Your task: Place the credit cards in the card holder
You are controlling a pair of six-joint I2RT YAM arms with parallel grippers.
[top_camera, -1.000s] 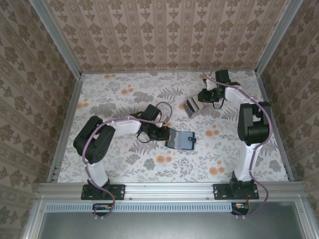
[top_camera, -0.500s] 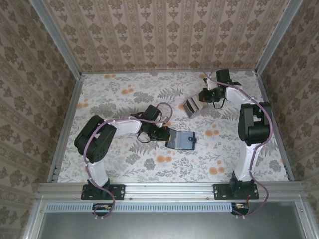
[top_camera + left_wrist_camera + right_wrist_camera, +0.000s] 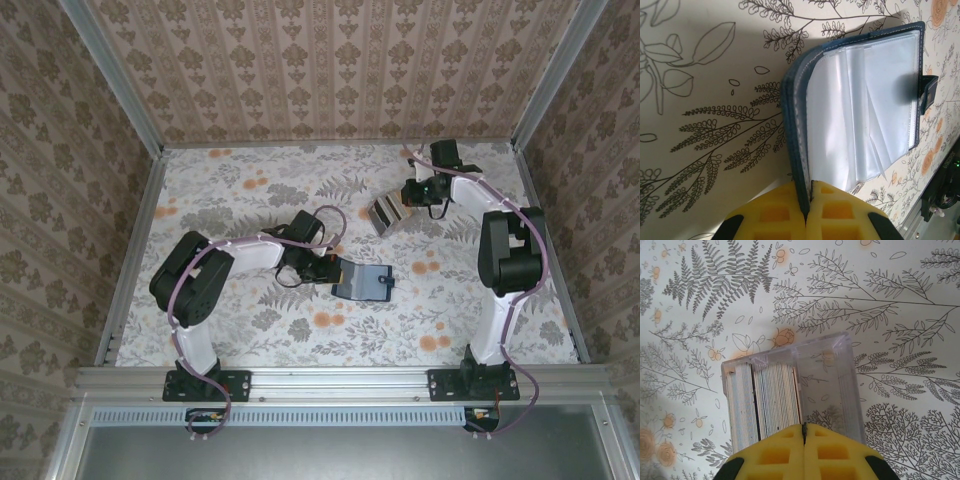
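Looking at the top camera first: the card holder (image 3: 367, 281) lies open on the floral tabletop (image 3: 230, 190), roughly in the middle. The left end effector (image 3: 337, 268) is right on its left edge. Farther back and a bit to the right sits a clear box (image 3: 383, 214), with the right end effector (image 3: 405, 203) at its right side. Holder and box are well apart.

Left wrist camera: the yellow fingers (image 3: 780, 212) are pinched tight on the navy cover of the card holder (image 3: 795, 145), gripping one edge. It's open, so you can see the clear plastic sleeves (image 3: 860, 115) fanned out inside, and the little snap tab (image 3: 929, 93) sticks out on the far right edge.

Right wrist camera: the credit cards (image 3: 771, 405) stand on edge, packed into the left part of the clear box (image 3: 832, 385), while the right part looks see-through down to the tabletop. The right end effector (image 3: 804, 432) has its yellow pads (image 3: 835, 455) pressed together with no gap, just at the right end of the card stack. Can't tell if a card is actually caught between them.
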